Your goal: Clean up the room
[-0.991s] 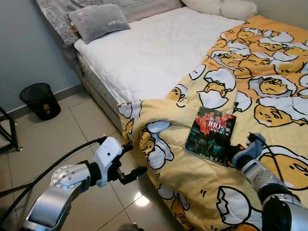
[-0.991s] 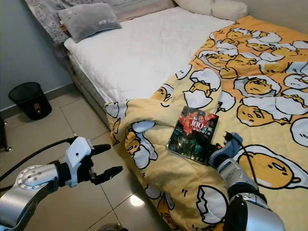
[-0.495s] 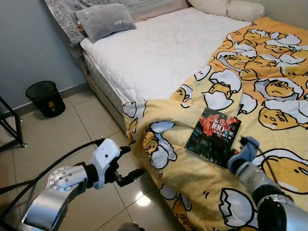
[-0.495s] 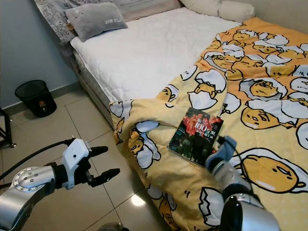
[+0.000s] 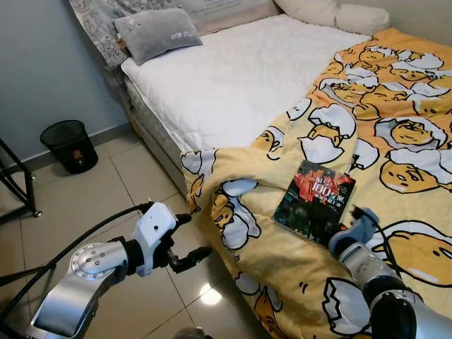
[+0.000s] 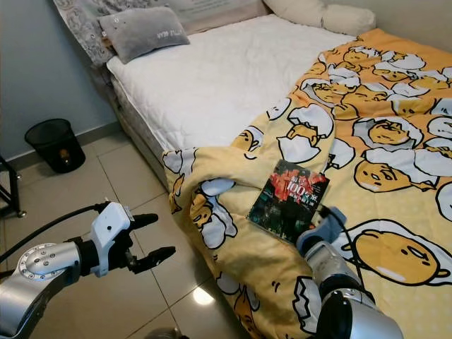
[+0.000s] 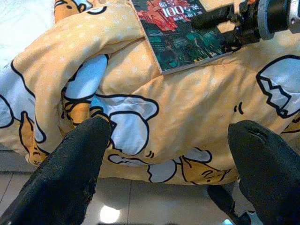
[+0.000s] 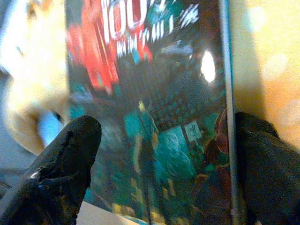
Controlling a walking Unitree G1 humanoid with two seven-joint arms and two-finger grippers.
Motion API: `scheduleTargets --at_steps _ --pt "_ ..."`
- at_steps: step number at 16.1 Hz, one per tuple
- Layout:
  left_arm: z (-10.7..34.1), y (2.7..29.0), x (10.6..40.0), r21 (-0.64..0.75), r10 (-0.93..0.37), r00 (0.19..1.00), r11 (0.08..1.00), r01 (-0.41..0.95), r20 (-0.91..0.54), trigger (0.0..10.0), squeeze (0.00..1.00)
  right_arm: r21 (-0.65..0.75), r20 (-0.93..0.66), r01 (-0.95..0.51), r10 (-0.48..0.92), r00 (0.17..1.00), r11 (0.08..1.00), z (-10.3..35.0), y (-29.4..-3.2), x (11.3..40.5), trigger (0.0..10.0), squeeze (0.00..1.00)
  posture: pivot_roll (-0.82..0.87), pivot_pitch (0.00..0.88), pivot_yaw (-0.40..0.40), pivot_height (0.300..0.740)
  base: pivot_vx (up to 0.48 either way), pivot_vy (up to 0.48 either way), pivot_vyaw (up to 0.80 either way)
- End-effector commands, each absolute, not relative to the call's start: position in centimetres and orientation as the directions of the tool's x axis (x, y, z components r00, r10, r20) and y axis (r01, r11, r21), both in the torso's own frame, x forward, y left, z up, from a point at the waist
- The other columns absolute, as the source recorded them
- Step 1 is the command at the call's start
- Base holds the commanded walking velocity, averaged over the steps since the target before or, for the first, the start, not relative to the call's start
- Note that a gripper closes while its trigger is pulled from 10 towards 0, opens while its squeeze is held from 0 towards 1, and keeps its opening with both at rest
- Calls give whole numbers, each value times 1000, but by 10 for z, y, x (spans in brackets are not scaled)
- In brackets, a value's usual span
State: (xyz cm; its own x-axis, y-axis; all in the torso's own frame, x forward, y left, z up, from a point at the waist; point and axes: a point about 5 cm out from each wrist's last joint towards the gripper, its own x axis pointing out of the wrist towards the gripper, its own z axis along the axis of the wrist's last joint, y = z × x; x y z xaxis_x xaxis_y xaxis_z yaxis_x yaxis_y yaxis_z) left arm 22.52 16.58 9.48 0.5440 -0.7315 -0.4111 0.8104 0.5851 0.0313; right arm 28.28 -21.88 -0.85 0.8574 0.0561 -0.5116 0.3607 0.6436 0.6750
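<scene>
the left tool (image 5: 185, 236) hovers over the floor tiles (image 5: 92, 191) beside the bed, fingers spread with nothing between them. just past it, the right tool (image 8: 159, 154) is at the near edge of the book (image 5: 315, 202), fingers spread wide either side of its glossy cover and not yet pinching. the book lies flat on the yellow egg-print duvet (image 5: 395, 134) near the bed's corner. it looks thin, light, fairly stiff and slick; a pinch across the near edge seems best, since soft bedding will give underneath. farther off sit a grey pillow (image 5: 157, 32) and black bin (image 5: 68, 144).
</scene>
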Motion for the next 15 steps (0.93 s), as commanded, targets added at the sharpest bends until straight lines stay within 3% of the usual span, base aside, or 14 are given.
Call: scheduleTargets --at_steps 1,2,3,4,5,11,15 --pt "98 167 228 43 -731 545 582 812 -411 10000 867 750 -493 358 108 863 557 -9 -205 285 10000 0 263 0 94 740 0 0 0" --pt "99 166 228 43 -732 545 581 813 -410 10000 871 788 -452 340 107 886 514 -3 -205 291 7961 0 263 0 93 740 0 0 0" --pt "99 166 228 43 -732 545 581 813 -409 10000 867 817 -418 321 108 902 480 2 -205 295 4784 0 263 0 92 740 0 0 0" --pt "100 166 228 44 -733 545 580 814 -407 10000 867 832 -397 307 110 911 461 6 -203 300 3098 0 264 0 91 740 0 0 0" --pt "100 165 227 44 -734 544 579 814 -406 10000 867 837 -388 291 127 913 463 7 -198 302 0 0 267 0 89 740 0 0 0" --pt "103 164 225 47 -733 547 581 813 -405 10000 867 800 -429 299 146 891 520 4 -182 304 0 0 274 0 83 740 0 0 0" --pt "103 164 225 47 -733 545 579 814 -407 10000 863 788 -462 357 96 882 502 2 -184 302 0 0 275 0 84 740 0 0 0"
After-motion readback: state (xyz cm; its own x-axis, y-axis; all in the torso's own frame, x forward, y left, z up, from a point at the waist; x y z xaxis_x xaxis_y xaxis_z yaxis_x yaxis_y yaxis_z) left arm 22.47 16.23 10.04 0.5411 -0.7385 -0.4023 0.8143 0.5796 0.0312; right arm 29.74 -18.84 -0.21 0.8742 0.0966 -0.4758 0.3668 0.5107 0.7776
